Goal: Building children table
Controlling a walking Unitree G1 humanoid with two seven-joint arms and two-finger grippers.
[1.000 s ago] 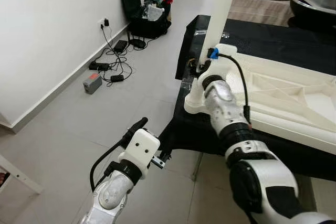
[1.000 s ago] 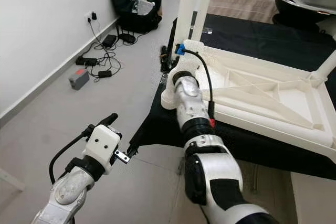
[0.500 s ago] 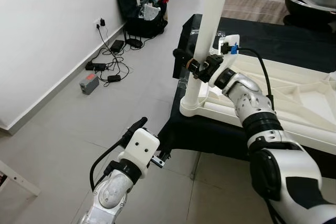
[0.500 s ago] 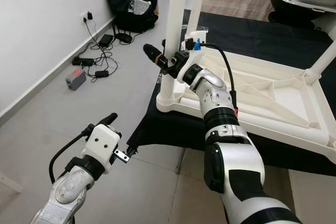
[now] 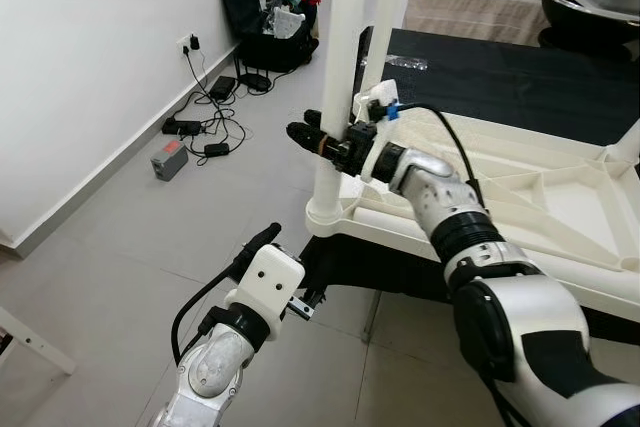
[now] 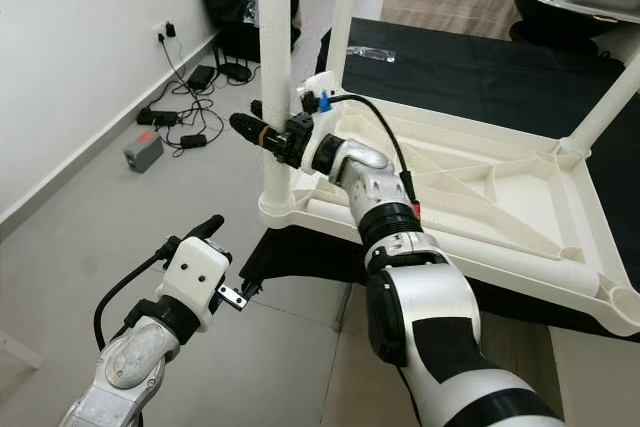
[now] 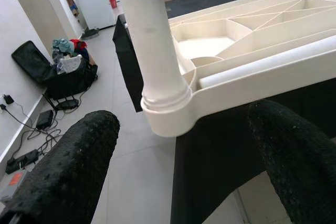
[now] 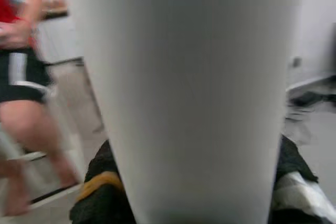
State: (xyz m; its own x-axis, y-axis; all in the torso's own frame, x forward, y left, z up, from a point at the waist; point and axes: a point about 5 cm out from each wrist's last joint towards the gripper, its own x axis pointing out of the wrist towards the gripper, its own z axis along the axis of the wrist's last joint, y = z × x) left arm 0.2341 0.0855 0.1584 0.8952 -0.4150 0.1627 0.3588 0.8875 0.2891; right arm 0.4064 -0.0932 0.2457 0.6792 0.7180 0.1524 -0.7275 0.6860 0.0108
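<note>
You have a plain white wall point(image 5: 90, 67) on your left, meeting a pale grey tiled floor point(image 5: 150, 247). A white wall socket point(image 5: 193, 44) feeds tangled black cables point(image 5: 215, 117) and adapters on the floor, beside a small grey box with a red top point(image 5: 175, 159). Farther back an open black suitcase of clothes point(image 5: 275, 22) stands against the wall. Daylight is even.

Head pair downward — right wrist close on leg point(image 8: 184, 93)
</note>
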